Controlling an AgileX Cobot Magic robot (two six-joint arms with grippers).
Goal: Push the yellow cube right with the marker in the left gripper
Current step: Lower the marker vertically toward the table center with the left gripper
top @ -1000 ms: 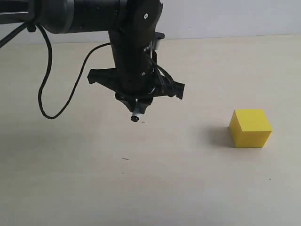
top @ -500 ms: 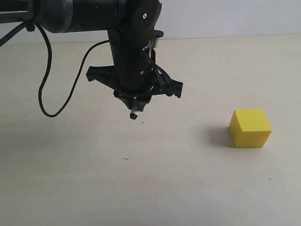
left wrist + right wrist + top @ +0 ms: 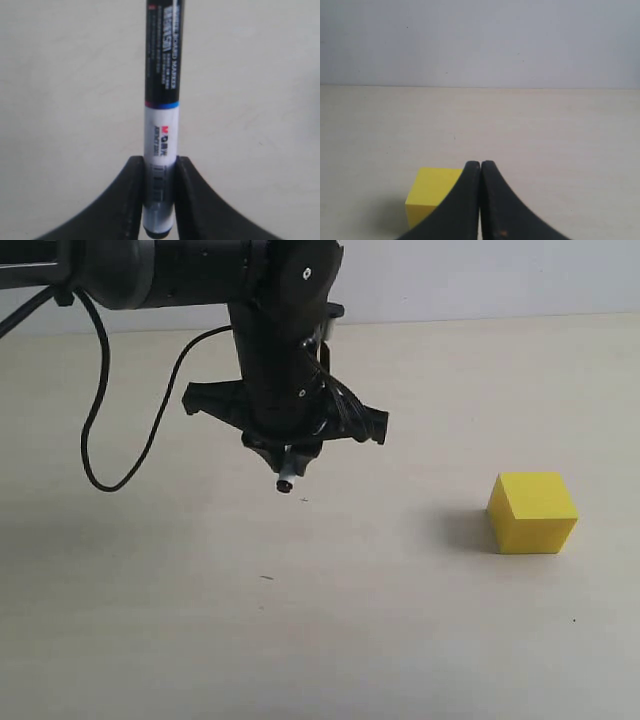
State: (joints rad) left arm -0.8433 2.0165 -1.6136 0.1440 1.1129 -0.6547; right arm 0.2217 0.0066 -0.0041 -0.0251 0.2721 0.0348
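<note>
**Above the pale table: push finished, marker about to be set down**

The left gripper is clamping the white end of the marker, a slim glossy pen lying roughly level across the fingers. Well apart to the right, the sharp-edged yellow cube is sitting on the matte tabletop. The next move is likely calling for lowering the marker, then releasing it.

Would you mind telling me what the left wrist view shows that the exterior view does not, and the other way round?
Only the left wrist view shows the printed label and blue band on the marker. Only the exterior view shows the yellow cube, standing well to the right of the marker's tip, plus the arm and its cable. Both show the marker, the gripper and the pale table.
</note>
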